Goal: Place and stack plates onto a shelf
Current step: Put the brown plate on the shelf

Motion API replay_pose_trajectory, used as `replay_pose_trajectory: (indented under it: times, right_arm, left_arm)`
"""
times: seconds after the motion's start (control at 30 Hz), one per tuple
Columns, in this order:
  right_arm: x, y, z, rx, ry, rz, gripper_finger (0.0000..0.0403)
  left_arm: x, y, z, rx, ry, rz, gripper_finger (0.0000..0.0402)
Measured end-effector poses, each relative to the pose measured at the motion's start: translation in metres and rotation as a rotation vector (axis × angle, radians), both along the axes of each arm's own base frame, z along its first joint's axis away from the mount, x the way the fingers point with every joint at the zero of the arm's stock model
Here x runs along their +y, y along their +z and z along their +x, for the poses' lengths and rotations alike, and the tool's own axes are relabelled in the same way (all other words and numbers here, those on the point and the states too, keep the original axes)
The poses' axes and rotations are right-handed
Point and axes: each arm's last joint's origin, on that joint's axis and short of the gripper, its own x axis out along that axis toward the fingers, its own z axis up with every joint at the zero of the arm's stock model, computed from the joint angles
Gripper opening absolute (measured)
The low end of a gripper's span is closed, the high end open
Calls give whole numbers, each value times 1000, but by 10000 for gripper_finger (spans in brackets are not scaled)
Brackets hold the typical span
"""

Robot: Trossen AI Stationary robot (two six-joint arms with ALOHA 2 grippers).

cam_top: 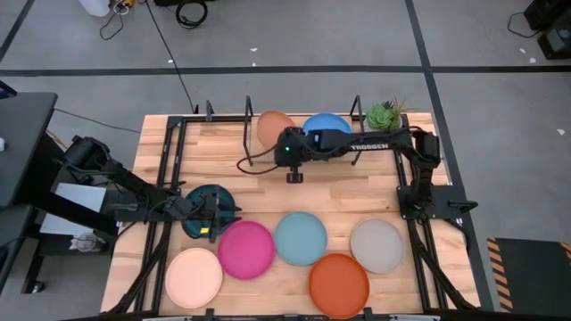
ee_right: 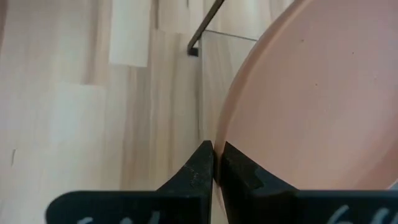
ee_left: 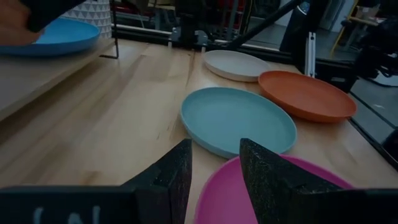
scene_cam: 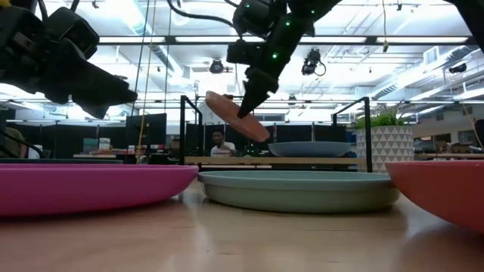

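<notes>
My right gripper [cam_top: 285,141] [ee_right: 214,162] is shut on the tan-brown plate [cam_top: 272,123] [scene_cam: 227,109], which hangs over the left half of the shelf [scene_cam: 184,125] [cam_top: 357,111]. The blue plate [cam_top: 328,123] [scene_cam: 310,149] lies flat on the shelf's right half. My left gripper [cam_top: 214,214] [ee_left: 216,180] is open above the dark teal plate [cam_top: 225,198], which rests on the table and is hidden in the left wrist view. The cream [cam_top: 194,276], magenta [cam_top: 246,250], light teal [cam_top: 300,238], grey [cam_top: 377,245] and orange [cam_top: 339,283] plates lie flat on the table. My right gripper pinches the tan-brown plate's rim [ee_right: 227,140] between its two fingers, on the plate's near side. The fingers [scene_cam: 248,98] come from above, slanting down. The plate is lifted clear of the shelf and tilted, its left edge higher than its right.
A potted green plant [cam_top: 385,114] stands at the shelf's right end. A bigger black frame with long rails [cam_top: 169,169] runs along the table's left and right sides. Bare wood [cam_top: 348,192] lies between the shelf and the row of plates.
</notes>
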Motion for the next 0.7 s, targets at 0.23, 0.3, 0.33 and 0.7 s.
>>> replay_pose_trajectory:
  times: [0.23,0.3,0.33,0.7]
  right_arm:
    - [-9,-3,20,8,19,-2,23]
    - [-13,-11,23,64,15,7,22]
    - [-16,-13,25,78,11,8,22]
    - [-27,-25,33,131,28,-24,30]
  left_arm:
    - [0,-1,0,12,4,9,142]
    - [0,-1,0,14,4,10,142]
    - [0,-2,0,15,4,11,142]
    - [0,-2,0,20,0,32,142]
